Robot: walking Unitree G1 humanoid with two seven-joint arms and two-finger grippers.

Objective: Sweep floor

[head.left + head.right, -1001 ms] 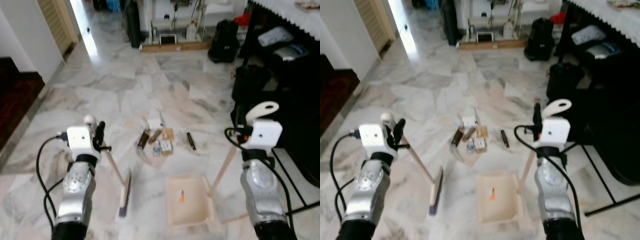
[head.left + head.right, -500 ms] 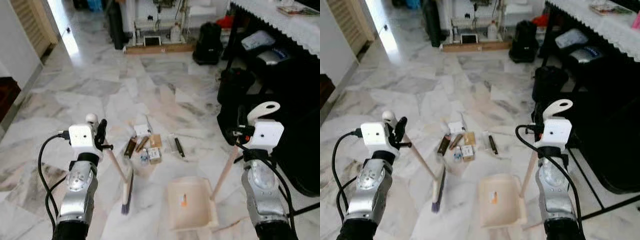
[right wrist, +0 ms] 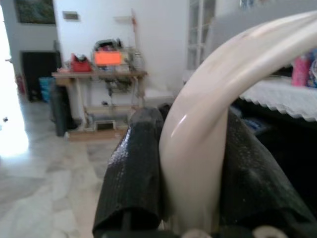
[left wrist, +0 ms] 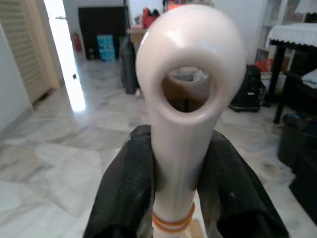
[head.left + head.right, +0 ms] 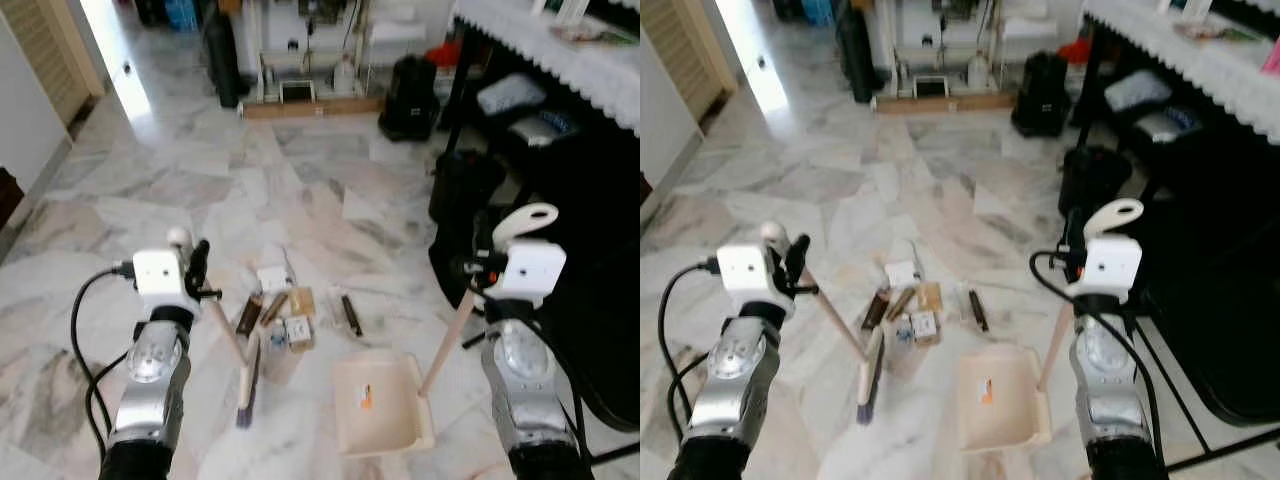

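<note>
Left eye view: grey-veined marble floor [image 5: 180,190] underfoot, running back to a bright doorway; black table [image 5: 560,70] with a white lace-edged cloth along the right, dark bags beneath it. Farther back, a sewing machine on its table stand and a bottle against the wall

Cream dustpan [image 5: 380,405] flat on the floor between the two arms, open mouth toward the litter, a small orange scrap inside; long handle rising to the right, clamped between the black fingers [image 3: 136,173] of the right gripper [image 5: 480,262], looped handle end jutting above the wrist

Left gripper [image 5: 197,268] clenched on the broom [image 5: 245,385] handle just below its ringed tip, fingers [image 4: 124,193] pressed against both sides of the cream shaft; handle slanting down and to the right, dark bristle head resting on the floor just left of the dustpan, near the litter's edge

Scattered litter [image 5: 285,315] ahead of broom and pan: small cartons, a white card, brown wrappers, a dark stick-shaped piece off to the right, all lying close together on the tiles
</note>
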